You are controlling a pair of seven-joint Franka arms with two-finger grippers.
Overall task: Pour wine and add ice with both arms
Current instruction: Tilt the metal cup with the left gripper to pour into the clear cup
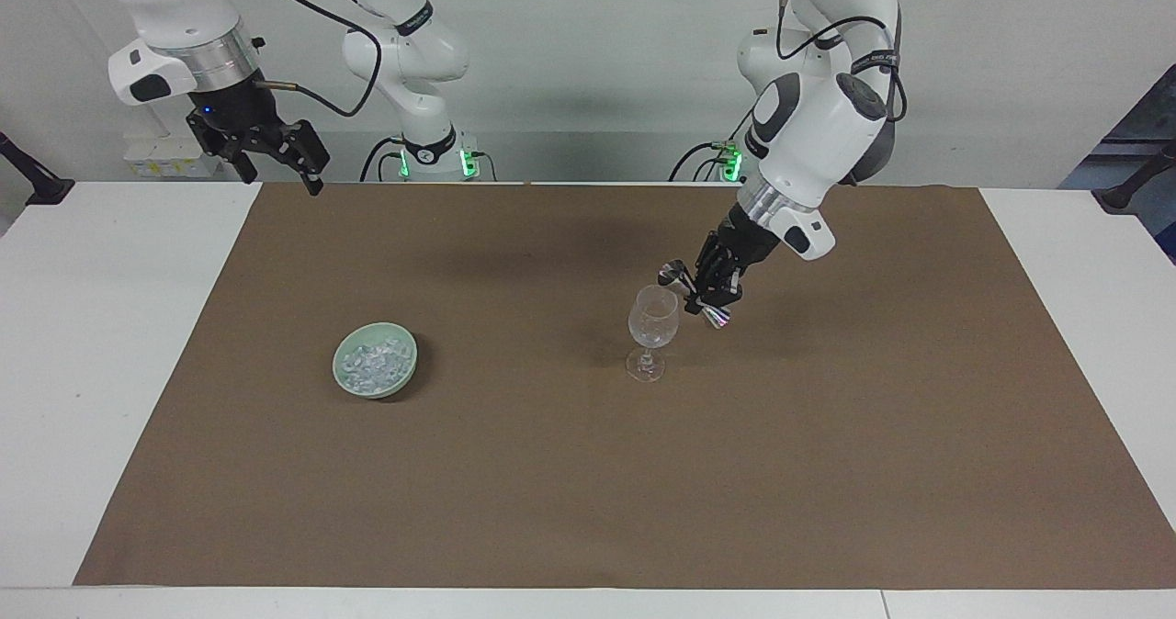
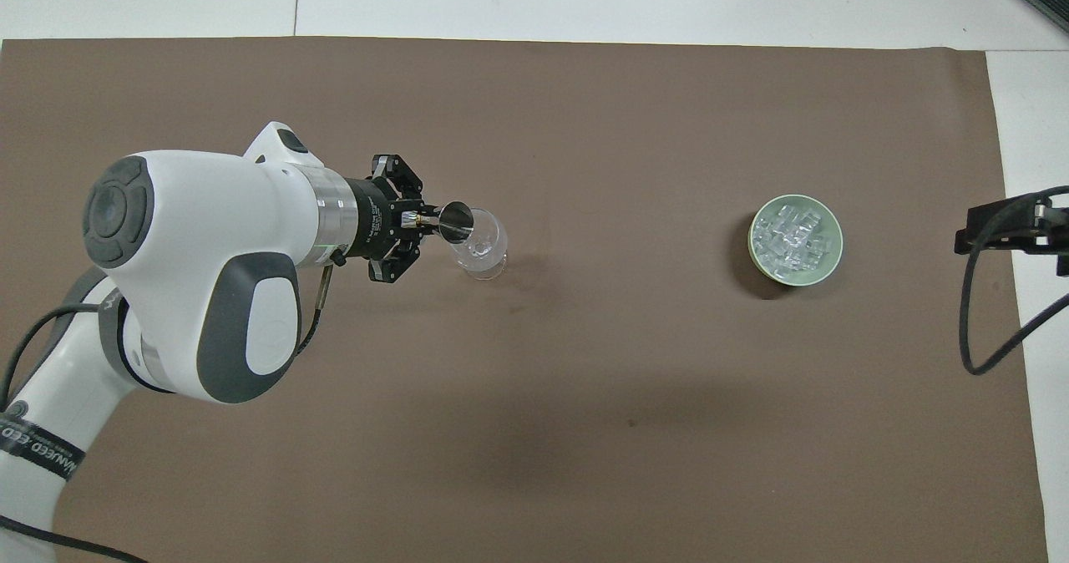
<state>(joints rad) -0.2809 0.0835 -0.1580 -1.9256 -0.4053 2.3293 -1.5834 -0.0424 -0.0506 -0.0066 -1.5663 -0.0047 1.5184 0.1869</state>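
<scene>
A clear wine glass (image 1: 653, 321) (image 2: 483, 247) stands upright on the brown mat (image 1: 551, 490). My left gripper (image 1: 708, 294) (image 2: 417, 223) is shut on a small metal measuring cup (image 1: 678, 275) (image 2: 456, 220), which it holds tilted with its mouth over the glass rim. No wine can be made out in the cup or the glass. The ice (image 1: 371, 360) (image 2: 792, 238) is heaped in a pale green bowl (image 1: 401, 377) (image 2: 828, 266) toward the right arm's end. My right gripper (image 1: 280, 176) (image 2: 998, 230) waits open, raised over the mat's side edge.
The mat covers most of the white table (image 1: 101, 343). A black cable (image 2: 977, 312) hangs from the right arm over the mat's edge. Nothing else lies on the mat.
</scene>
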